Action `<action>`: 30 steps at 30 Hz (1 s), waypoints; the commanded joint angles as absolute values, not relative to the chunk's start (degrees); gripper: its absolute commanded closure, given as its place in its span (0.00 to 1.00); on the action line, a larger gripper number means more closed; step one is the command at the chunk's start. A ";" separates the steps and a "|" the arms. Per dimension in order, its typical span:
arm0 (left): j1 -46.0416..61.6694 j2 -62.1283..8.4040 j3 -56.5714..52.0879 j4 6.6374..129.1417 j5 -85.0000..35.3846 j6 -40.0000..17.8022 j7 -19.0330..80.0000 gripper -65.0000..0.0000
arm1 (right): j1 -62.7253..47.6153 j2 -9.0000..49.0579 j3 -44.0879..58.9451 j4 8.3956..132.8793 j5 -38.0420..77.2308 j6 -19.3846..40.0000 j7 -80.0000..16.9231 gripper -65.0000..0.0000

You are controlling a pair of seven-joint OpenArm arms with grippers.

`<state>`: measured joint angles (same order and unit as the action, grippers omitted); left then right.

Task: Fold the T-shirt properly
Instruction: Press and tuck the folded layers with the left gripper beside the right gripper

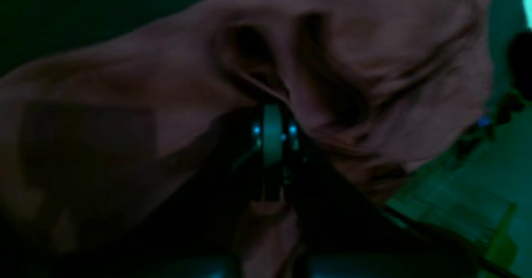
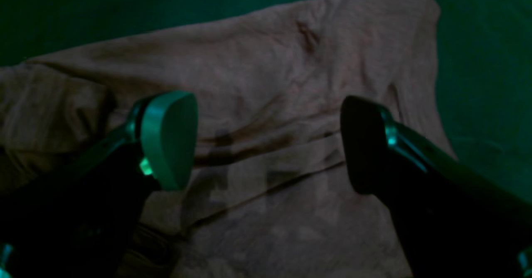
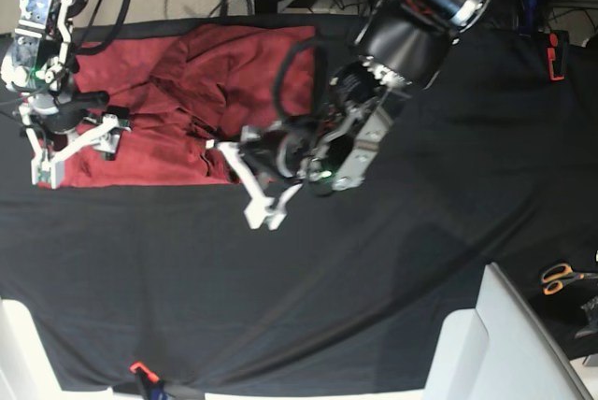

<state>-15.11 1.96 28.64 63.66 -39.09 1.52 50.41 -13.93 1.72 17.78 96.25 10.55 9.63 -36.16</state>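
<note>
The shirt point(image 3: 177, 101) lies on the far part of the black cloth point(image 3: 374, 278), toward the base view's left, rumpled: its middle is bunched into ridges and one edge is turned over, while the near hem runs fairly straight. In the wrist views it looks thin and limp, creased in long soft folds.

The left gripper point(image 3: 264, 211) is clenched, and the left wrist view shows fabric pinched between its jaws, with more cloth draped close around them. The right gripper point(image 2: 268, 145) hangs released over the shirt, jaws wide apart and holding nothing.

The risk, as I judge it, is that a pull from the single pinch drags the whole shirt and deepens the bunching, since nothing pins its other side.
</note>
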 commanded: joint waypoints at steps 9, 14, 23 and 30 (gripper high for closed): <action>-22.90 7.87 37.32 52.00 -39.87 1.10 41.45 1.00 | -13.23 2.15 18.07 97.19 11.03 9.71 -34.86 0.23; -25.01 9.00 39.16 50.77 -39.96 1.10 40.22 1.00 | -13.23 2.24 18.07 97.19 11.03 9.71 -34.86 0.23; -26.33 9.00 39.16 50.33 -41.19 -5.76 33.71 1.00 | -13.23 2.24 18.07 97.19 11.03 9.71 -34.86 0.23; -27.12 9.00 38.73 50.77 -46.73 -8.66 33.98 1.00 | -13.23 2.24 17.98 97.19 11.03 9.71 -34.86 0.23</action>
<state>-25.43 8.19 38.98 49.52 -45.95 -8.16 34.92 -13.85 1.76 17.80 96.25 10.70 9.63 -36.10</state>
